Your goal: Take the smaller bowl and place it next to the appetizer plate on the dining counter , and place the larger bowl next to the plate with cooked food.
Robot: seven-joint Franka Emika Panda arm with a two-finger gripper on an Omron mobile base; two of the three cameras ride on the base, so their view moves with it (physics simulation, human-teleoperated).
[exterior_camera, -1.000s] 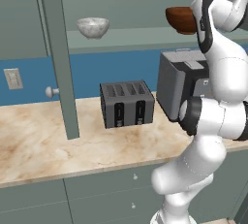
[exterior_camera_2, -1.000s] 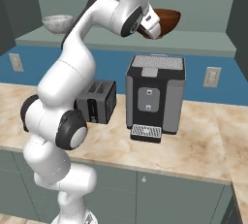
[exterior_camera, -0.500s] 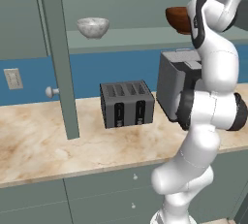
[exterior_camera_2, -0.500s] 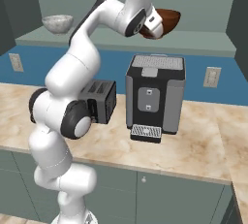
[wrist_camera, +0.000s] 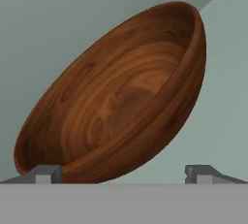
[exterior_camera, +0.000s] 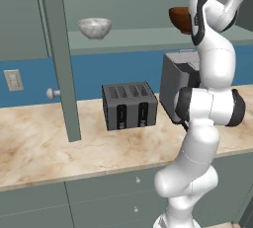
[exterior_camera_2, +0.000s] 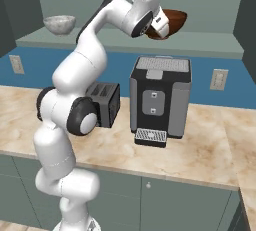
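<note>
— Changed in the last second?
— Elbow swung in, arm now stacked taller above the table [exterior_camera: 44, 148]. Hand [wrist_camera: 123, 174] barely moved, up at the high shelf [exterior_camera: 138, 37], fingers spread wide, gripping nothing.
— And the larger bowl [wrist_camera: 121, 97]?
— Resting at the shelf's right end, rim just beside one fingertip [wrist_camera: 46, 173]. Grasp apparently lined up, not yet made. Smaller bowl [exterior_camera: 95, 27] well apart, far left along the same shelf.

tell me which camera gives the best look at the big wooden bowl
The hand view: the larger bowl is close up there, with its inside grain and rim plain between the open gripper's fingertips. The right base view shows it small on the shelf; in the left base view the arm half hides it.
</note>
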